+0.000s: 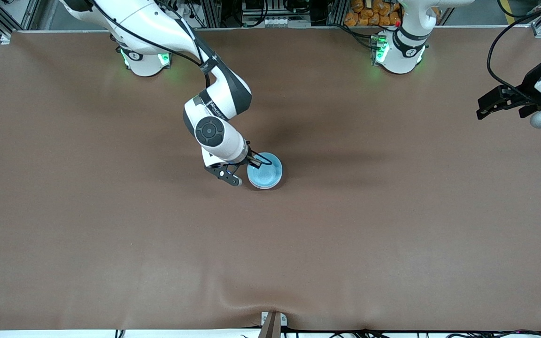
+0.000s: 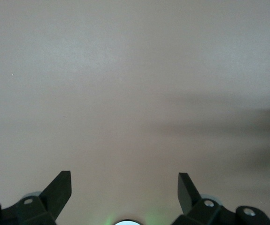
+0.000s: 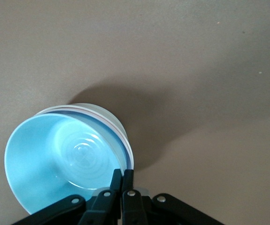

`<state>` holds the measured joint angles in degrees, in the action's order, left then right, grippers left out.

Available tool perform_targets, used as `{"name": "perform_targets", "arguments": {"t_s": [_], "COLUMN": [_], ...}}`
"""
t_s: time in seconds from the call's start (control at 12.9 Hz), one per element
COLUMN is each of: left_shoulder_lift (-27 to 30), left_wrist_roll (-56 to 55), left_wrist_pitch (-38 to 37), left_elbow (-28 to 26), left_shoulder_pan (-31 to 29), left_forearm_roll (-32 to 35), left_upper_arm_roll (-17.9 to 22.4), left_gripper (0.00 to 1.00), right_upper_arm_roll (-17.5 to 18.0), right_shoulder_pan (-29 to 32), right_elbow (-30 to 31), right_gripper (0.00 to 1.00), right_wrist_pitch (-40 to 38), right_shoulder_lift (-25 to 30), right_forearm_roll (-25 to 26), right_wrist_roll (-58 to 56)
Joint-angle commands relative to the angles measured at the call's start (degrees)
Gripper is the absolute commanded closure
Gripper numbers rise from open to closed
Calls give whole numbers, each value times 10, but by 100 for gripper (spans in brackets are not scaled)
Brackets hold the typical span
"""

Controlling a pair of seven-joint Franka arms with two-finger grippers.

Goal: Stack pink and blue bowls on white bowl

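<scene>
Front view: the brown table [image 1: 111, 234] fills the frame. Just above centre sits the blue bowl [image 1: 265, 171], mouth up, as the top of a stack; the bowls under it are hidden from this angle. The right arm comes down from its base at upper left, and the right gripper [image 1: 253, 162] meets the blue bowl's rim on the edge toward the right arm's end of the table. The left gripper [image 1: 483, 107] hangs at the frame's right edge, waiting, above bare table.

Left wrist view: the left gripper [image 2: 124, 187] shows at the bottom of the frame, fingers spread wide apart, holding nothing, over bare table.

Right wrist view: the right gripper [image 3: 121, 180] at bottom centre has its fingers pinched together on the rim of the blue bowl [image 3: 55, 159]. Below that rim a thin edge of the pink bowl [image 3: 118, 132] shows, nested in the white bowl [image 3: 107, 116], which rests on the table.
</scene>
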<state>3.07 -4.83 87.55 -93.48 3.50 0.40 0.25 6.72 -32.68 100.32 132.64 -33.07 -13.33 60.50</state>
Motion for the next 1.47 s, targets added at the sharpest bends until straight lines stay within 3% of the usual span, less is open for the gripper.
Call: {"name": "perform_targets", "arguments": {"t_s": [0.0, 0.08, 0.16, 0.23, 0.47, 0.78, 1.09, 1.4], "left_shoulder_lift": [25, 25, 27, 28, 31, 33, 33, 33], "left_wrist_roll": [5, 5, 4, 5, 5, 5, 5, 4], "left_wrist_pitch": [6, 6, 5, 5, 5, 5, 7, 8], "left_elbow": [-23, -23, -23, -23, -27, -30, -29, -29], "left_shoulder_pan": [-3, -3, -3, -3, -3, -3, -3, -3], "left_forearm_roll": [-9, -9, -9, -9, -9, -9, -9, -9], "left_upper_arm_roll": [-1, -1, -1, -1, -1, -1, -1, -1], "left_gripper": [0, 0, 0, 0, 0, 0, 0, 0], "right_upper_arm_roll": [-7, -7, -7, -9, -22, -68, -75, -69], "right_shoulder_pan": [-12, -4, -3, -5, 1, 9, 104, 209], "right_elbow": [8, 7, 5, 5, -41, -115, -203, -230], "right_gripper": [100, 49, 11, 0, 0, 0, 0, 0], "right_wrist_pitch": [24, 18, 18, 14, -77, -193, -328, -373], "right_shoulder_lift": [2, 2, 4, 5, 12, 42, 57, 79], "right_forearm_roll": [-3, -6, -6, -3, 0, 29, 34, 62], "right_wrist_roll": [9, 9, 10, 10, 11, -27, -230, -374]}}
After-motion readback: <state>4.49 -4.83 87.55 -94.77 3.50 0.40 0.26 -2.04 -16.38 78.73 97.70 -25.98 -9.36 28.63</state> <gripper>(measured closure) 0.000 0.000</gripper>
